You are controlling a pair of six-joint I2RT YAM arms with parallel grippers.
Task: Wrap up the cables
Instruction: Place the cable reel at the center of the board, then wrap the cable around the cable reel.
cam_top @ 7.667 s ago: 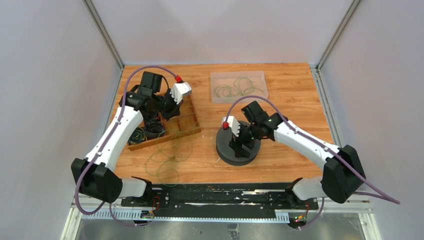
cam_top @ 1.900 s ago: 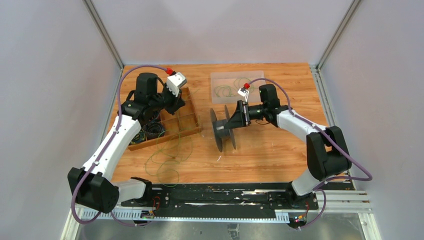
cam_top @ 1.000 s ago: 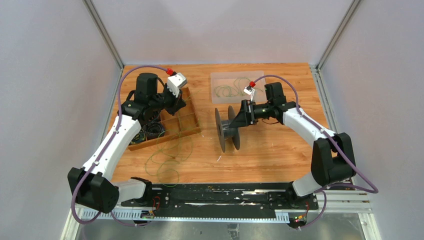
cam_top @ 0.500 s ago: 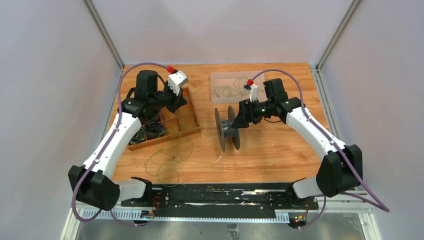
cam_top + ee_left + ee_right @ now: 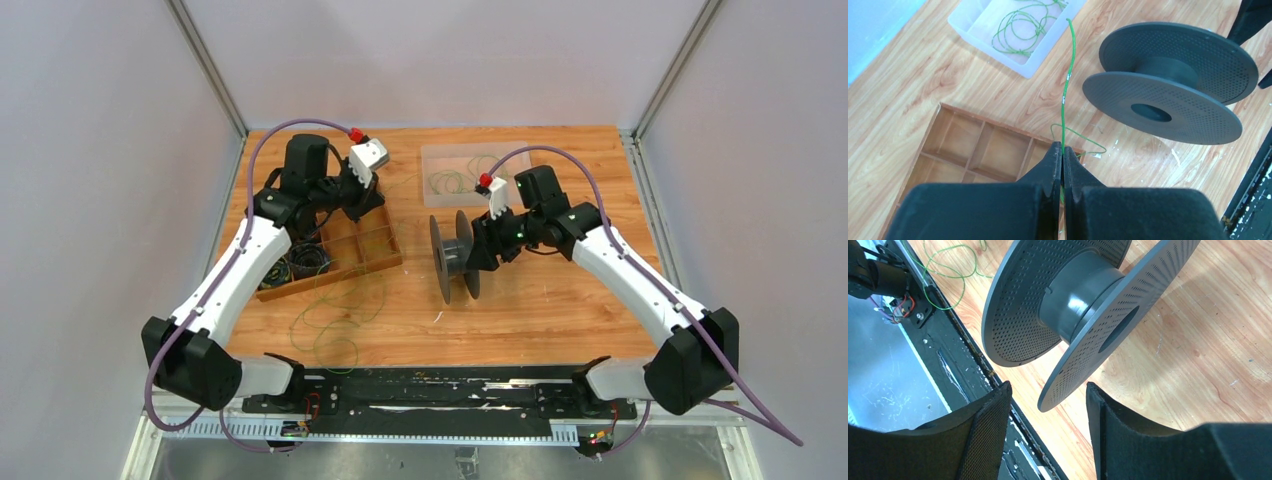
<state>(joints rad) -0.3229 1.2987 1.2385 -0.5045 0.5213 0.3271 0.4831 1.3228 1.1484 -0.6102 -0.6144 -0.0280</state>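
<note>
My left gripper (image 5: 1063,149) is shut on a thin green cable (image 5: 1066,80), whose free end rises toward the clear bin. In the top view that gripper (image 5: 372,200) hovers over the wooden tray's far right corner. The rest of this cable lies in loose loops (image 5: 338,305) on the table in front of the tray. A dark grey spool (image 5: 455,255) stands on its flange edges at mid-table. My right gripper (image 5: 1048,386) is open, with the rim of the spool's near flange (image 5: 1108,335) just beyond its fingertips and untouched.
A clear bin (image 5: 520,160) at the back holds more green cables (image 5: 462,181). The compartmented wooden tray (image 5: 385,262) on the left holds black cord bundles (image 5: 292,266). A black rail (image 5: 440,385) runs along the near table edge.
The right arm rose a little and its jaws narrowed. The left gripper shifted slightly right with the cable. The spool, earlier flat, now stands on edge.
</note>
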